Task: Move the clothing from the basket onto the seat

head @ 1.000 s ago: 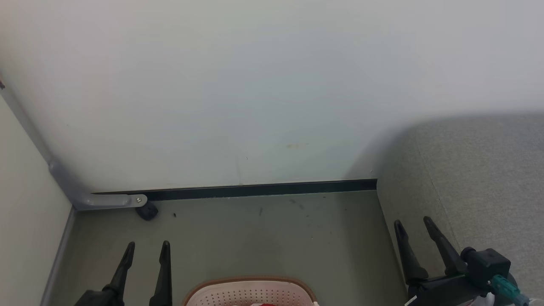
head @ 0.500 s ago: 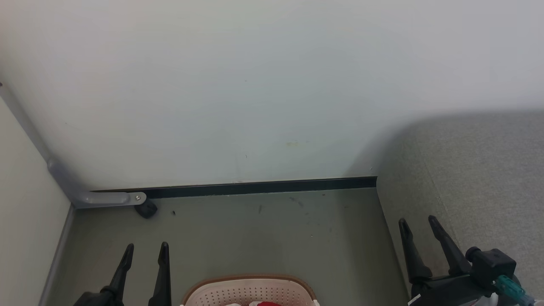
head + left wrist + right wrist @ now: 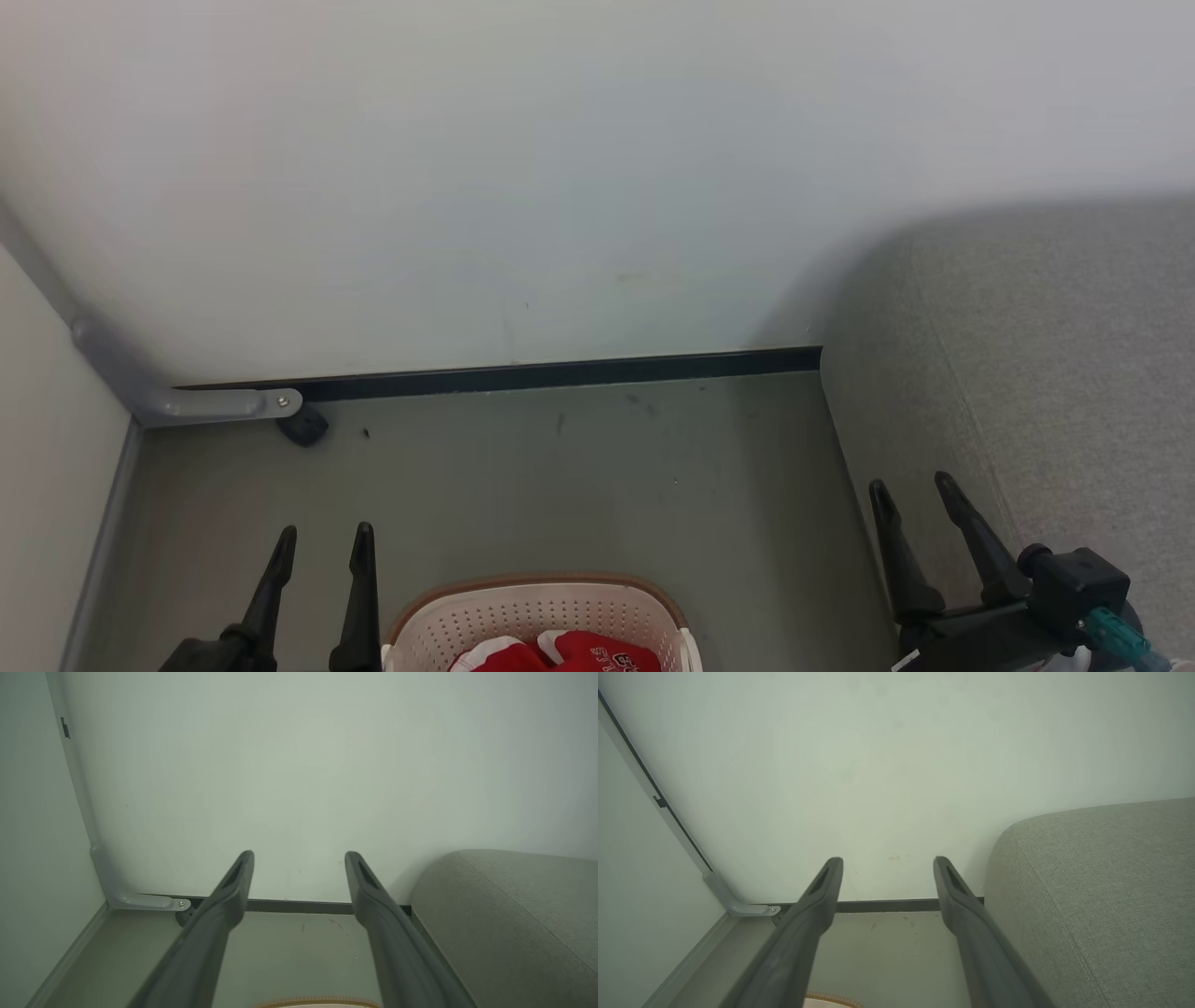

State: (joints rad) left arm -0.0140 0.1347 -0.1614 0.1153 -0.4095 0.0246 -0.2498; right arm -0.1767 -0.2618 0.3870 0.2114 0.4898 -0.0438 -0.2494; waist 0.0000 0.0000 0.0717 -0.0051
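Note:
At the bottom middle of the head view stands the cream-white basket (image 3: 523,611) with a brown rim, and red clothing (image 3: 579,653) with white lettering and trim lies inside it. Only a strip of the basket's rim (image 3: 317,1002) crosses the bottom of the left wrist view, and a corner of the basket (image 3: 831,999) peeks in at the bottom of the right wrist view. The large grey seat (image 3: 1046,373) is on the right; the seat (image 3: 504,919) (image 3: 1101,896) also fills the right side of both wrist views. My left gripper (image 3: 325,534) is open just left of the basket. My right gripper (image 3: 910,483) is open in front of the seat's side. Both hold nothing.
A pale wall (image 3: 560,168) with a dark skirting strip (image 3: 560,373) closes the back. A grey metal bracket (image 3: 215,403) and a small black caster (image 3: 303,427) sit at the back left corner. Grey-green floor (image 3: 579,485) lies between the basket and the wall.
The head view has tilted down, so the whole scene has shifted up and more of the basket and the red clothing has come into sight. Both grippers stay open.

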